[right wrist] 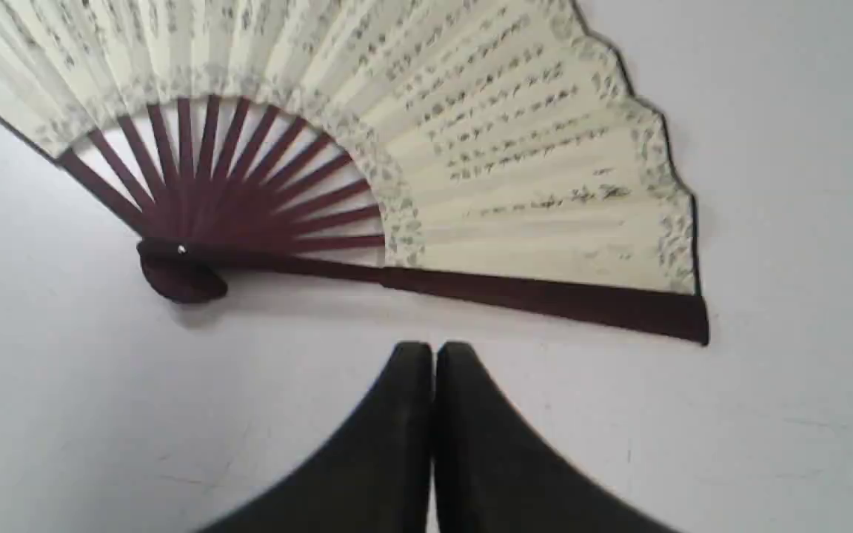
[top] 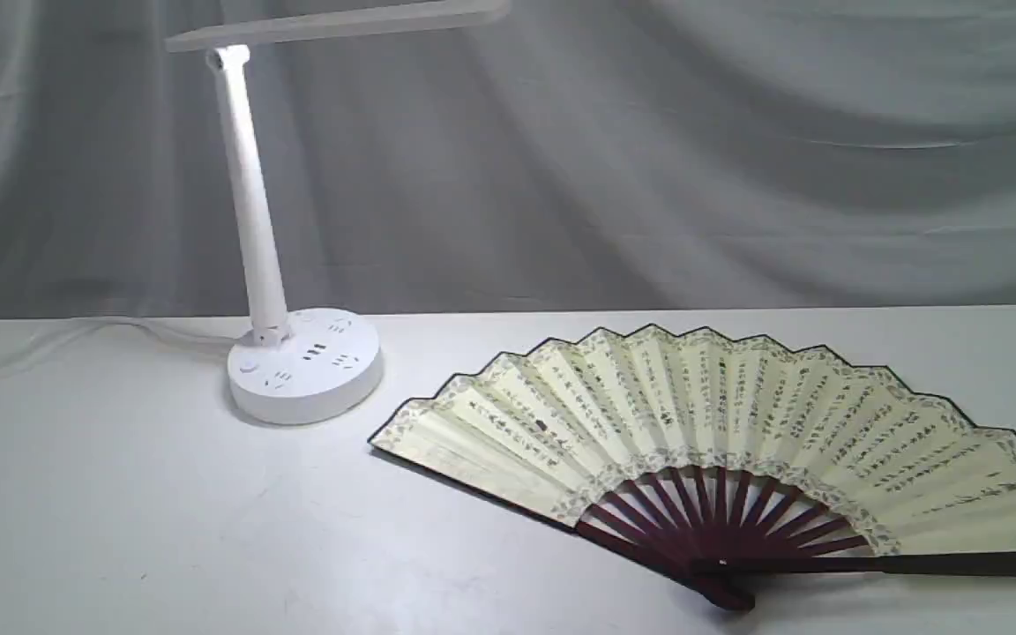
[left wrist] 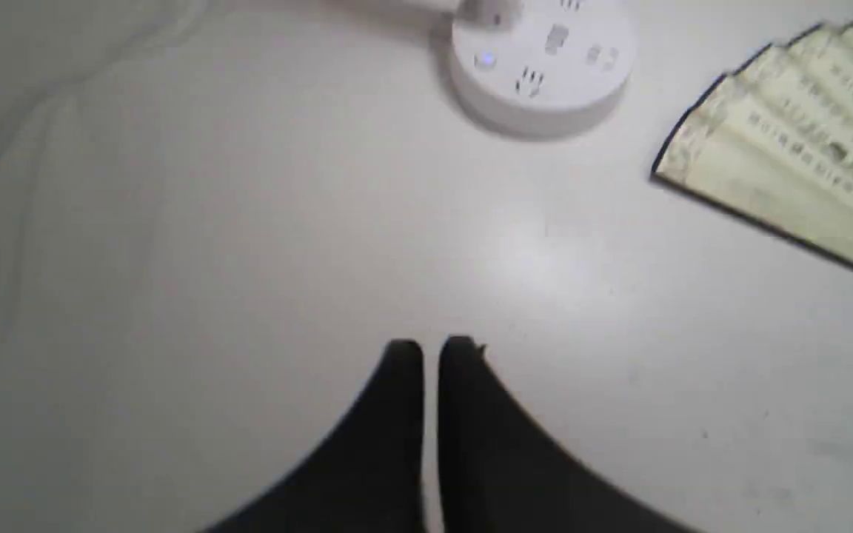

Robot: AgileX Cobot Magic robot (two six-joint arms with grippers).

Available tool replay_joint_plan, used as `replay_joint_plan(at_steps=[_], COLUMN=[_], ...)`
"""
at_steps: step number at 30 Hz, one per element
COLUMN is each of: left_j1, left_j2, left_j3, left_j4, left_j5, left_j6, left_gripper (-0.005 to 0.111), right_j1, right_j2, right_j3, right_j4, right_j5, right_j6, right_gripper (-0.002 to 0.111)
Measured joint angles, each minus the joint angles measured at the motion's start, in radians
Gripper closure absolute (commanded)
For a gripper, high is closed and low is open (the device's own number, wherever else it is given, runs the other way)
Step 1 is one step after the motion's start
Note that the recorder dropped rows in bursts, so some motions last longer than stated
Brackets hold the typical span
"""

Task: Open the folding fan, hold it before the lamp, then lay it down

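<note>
The folding fan (top: 720, 423) lies spread open and flat on the white table, cream leaf with black calligraphy, maroon ribs meeting at the pivot (top: 724, 586). The white lamp (top: 296, 362) stands upright to its left, bar head at the top of the exterior view. Neither gripper shows in the exterior view. My left gripper (left wrist: 430, 352) hovers shut and empty over bare table, with the lamp base (left wrist: 541, 66) and the fan's left tip (left wrist: 789, 163) beyond it. My right gripper (right wrist: 434, 352) is shut and empty, just short of the fan's dark guard (right wrist: 545, 296).
A grey cloth backdrop (top: 649, 150) hangs behind the table. The lamp's white cord (top: 102, 331) trails off to the left along the table's back edge.
</note>
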Motion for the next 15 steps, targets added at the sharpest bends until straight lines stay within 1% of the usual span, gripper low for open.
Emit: replay_joint_plan(at_steps=[6, 11, 15], left_j1=[0.000, 0.000, 0.000], left_j2=[-0.263, -0.457, -0.603], left_j3=[0.010, 0.012, 0.012], left_j4=[0.002, 0.000, -0.002], left_j5=[0.029, 0.063, 0.095], left_j6=[0.000, 0.000, 0.000], left_gripper=[0.107, 0.107, 0.107], right_j1=[0.000, 0.000, 0.000], right_j2=[-0.249, -0.477, -0.647], right_j3=[0.000, 0.000, 0.000], right_j4=[0.000, -0.002, -0.004], right_j5=[0.040, 0.144, 0.190], right_j6=[0.009, 0.017, 0.029], right_gripper=[0.108, 0.108, 0.108])
